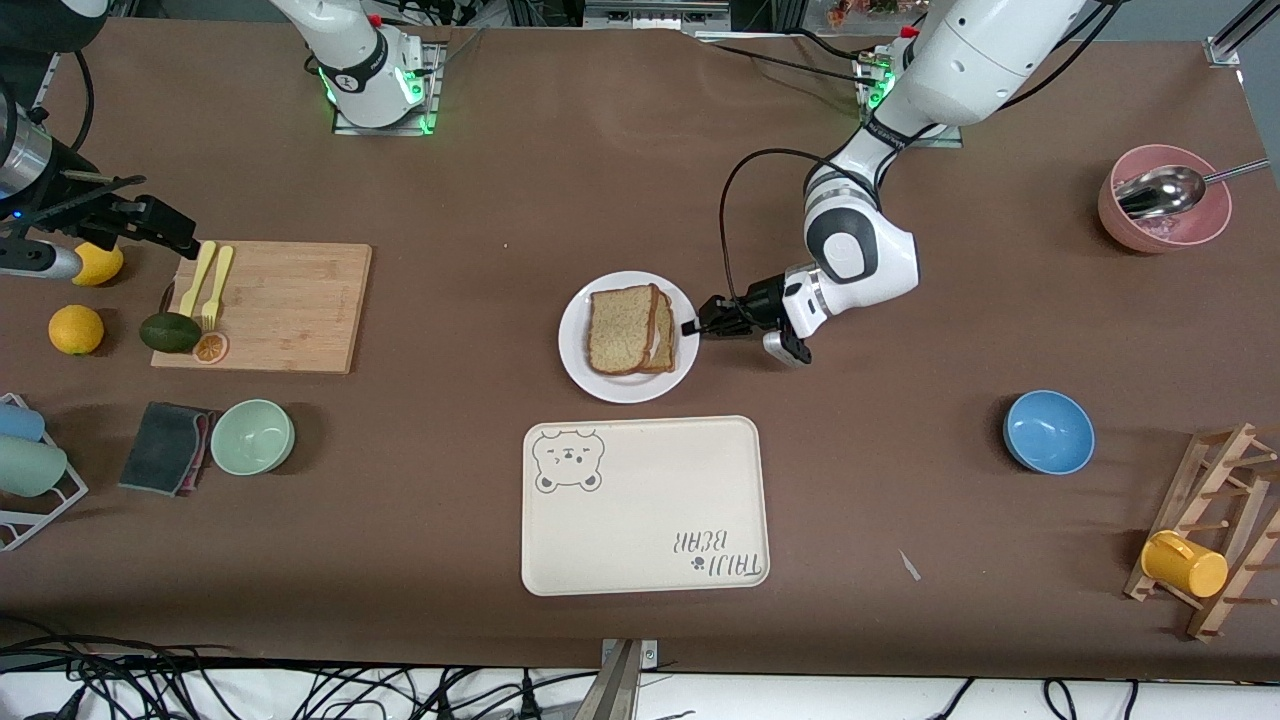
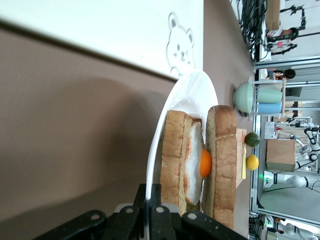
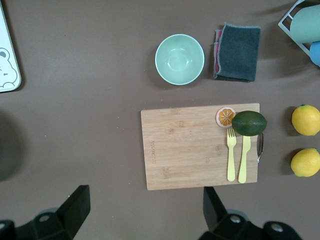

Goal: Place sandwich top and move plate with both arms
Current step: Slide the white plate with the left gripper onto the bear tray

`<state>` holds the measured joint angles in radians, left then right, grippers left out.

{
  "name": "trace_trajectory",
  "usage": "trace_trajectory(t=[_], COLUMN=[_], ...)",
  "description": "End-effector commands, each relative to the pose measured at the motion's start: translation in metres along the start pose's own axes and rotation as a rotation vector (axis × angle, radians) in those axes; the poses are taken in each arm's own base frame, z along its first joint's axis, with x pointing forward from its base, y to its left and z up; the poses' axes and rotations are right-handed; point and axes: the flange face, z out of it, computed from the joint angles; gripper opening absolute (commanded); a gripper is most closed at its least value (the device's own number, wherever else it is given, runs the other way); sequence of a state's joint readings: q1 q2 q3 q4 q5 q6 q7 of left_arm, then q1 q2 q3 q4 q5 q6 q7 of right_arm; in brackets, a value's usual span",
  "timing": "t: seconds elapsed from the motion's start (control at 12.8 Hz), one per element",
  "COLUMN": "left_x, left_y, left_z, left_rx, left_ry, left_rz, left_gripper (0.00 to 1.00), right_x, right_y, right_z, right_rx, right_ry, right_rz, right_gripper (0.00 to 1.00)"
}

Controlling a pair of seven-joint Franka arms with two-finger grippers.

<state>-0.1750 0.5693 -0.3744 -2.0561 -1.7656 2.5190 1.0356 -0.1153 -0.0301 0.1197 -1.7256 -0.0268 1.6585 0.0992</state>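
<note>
Plate [image 1: 577, 350] gripping at the rim
Left claw [image 1: 692, 327] is clenching the rim's left-arm side; right claw [image 3: 145, 210], released, is waiting over the board [image 3: 190, 150].

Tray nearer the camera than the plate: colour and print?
Cream tray with a grey bear face and lettering; the front view shows it best.

Above the table [image 1: 640, 180] the plate [image 1: 578, 352] is held farther from the front camera than the tray [image 1: 640, 520], just beside it. The sandwich top [image 1: 620, 328] rests on the egg slice [image 2: 192, 162] on the plate. My left pincer [image 1: 690, 327] grips the plate's rim; my right pincer [image 3: 145, 210] hovers over the cutting board [image 3: 190, 150].
</note>
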Motion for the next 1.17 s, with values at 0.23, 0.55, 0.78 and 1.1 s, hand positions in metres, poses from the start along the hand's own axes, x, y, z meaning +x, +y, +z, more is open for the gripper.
trace_trajectory(t=[0.23, 0.55, 0.78, 1.1], left_x=[0.055, 0.098, 0.137, 0.172], left_y=[0.005, -0.005, 0.002, -0.001], left_z=[0.0, -0.001, -0.009, -0.01], left_rx=[-0.059, -0.047, -0.006, 0.009], left_ry=[0.091, 0.108, 0.059, 0.029], left_rz=[-0.007, -0.004, -0.045, -0.082], left_gripper=[0.0, 0.0, 0.0, 0.0], right_x=[-0.003, -0.003, -0.003, -0.004], right_y=[0.002, 0.002, 0.003, 0.002], right_z=[-0.009, -0.009, -0.01, -0.009], right_rx=[0.007, 0.006, 0.007, 0.006], right_ry=[0.01, 0.007, 0.01, 0.007], right_rz=[0.001, 0.001, 0.001, 0.0], right_gripper=[1.0, 1.0, 1.0, 1.0])
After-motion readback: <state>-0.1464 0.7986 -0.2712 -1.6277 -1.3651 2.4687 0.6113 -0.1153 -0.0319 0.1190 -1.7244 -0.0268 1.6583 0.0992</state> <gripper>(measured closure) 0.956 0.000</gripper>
